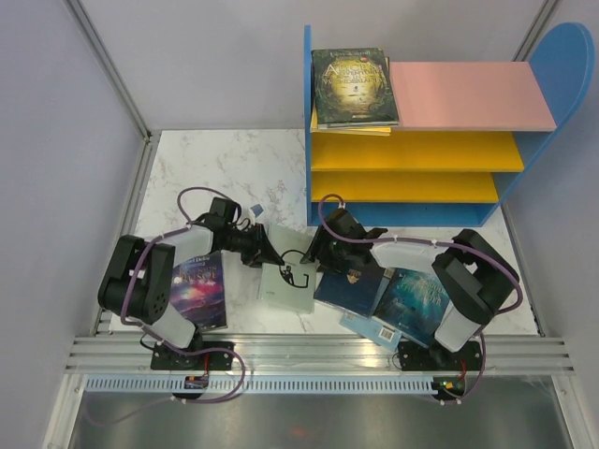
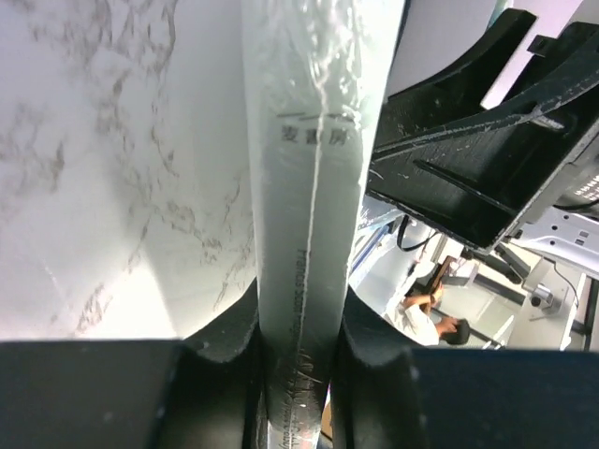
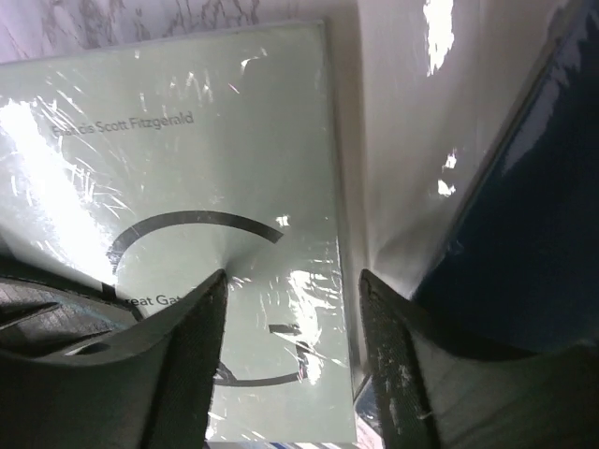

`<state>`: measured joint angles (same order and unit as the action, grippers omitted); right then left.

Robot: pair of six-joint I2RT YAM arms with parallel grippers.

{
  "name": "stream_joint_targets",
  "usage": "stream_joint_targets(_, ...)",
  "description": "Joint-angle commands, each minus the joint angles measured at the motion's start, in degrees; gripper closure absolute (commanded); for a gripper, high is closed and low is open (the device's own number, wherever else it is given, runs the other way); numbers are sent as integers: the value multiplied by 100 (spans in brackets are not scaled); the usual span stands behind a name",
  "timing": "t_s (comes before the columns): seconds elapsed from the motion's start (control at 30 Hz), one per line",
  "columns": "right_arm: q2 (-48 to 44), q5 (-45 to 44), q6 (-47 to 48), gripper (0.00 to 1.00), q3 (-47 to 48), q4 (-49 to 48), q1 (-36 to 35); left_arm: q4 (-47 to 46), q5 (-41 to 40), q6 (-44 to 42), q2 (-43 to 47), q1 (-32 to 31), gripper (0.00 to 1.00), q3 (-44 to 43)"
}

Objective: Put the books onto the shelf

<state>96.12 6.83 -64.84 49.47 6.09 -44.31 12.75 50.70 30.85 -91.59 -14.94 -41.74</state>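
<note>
Pale book point(image 1: 286, 281): I see it on the table point(image 1: 201, 168) between the arms, well short of the shelf point(image 1: 421, 150).
Long axis: near-to-far, slightly skewed; top end faces the far side, spine on the left.
Left gripper point(image 2: 299, 341): clamped on the spine.
Right gripper point(image 3: 288, 309): fingers apart, straddling the right edge, beside the navy book point(image 1: 351, 285).

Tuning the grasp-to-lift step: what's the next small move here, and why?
Probably a short lift with the left arm. The left fingers pinch the edge of the pale book, while the right fingers stand open over its cover, gripping nothing. Raising it clears the table before the swing to the shelf.
</note>
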Motion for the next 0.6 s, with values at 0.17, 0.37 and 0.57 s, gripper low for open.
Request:
stream_joint_targets(0.17,-1418,-349,209,2,-534,674,-218,-124,221,1105,1643,26,98,455)
stream_joint_targets(0.37,-3403,116,-590,2,-1957,-421,-253,-1245,493,2737,2890,26,98,955)
stream_joint_targets(0.57,-4144,-67,-1196,2,-2688,-1362,-771,-2539,503,4171,3472,26,98,1552)
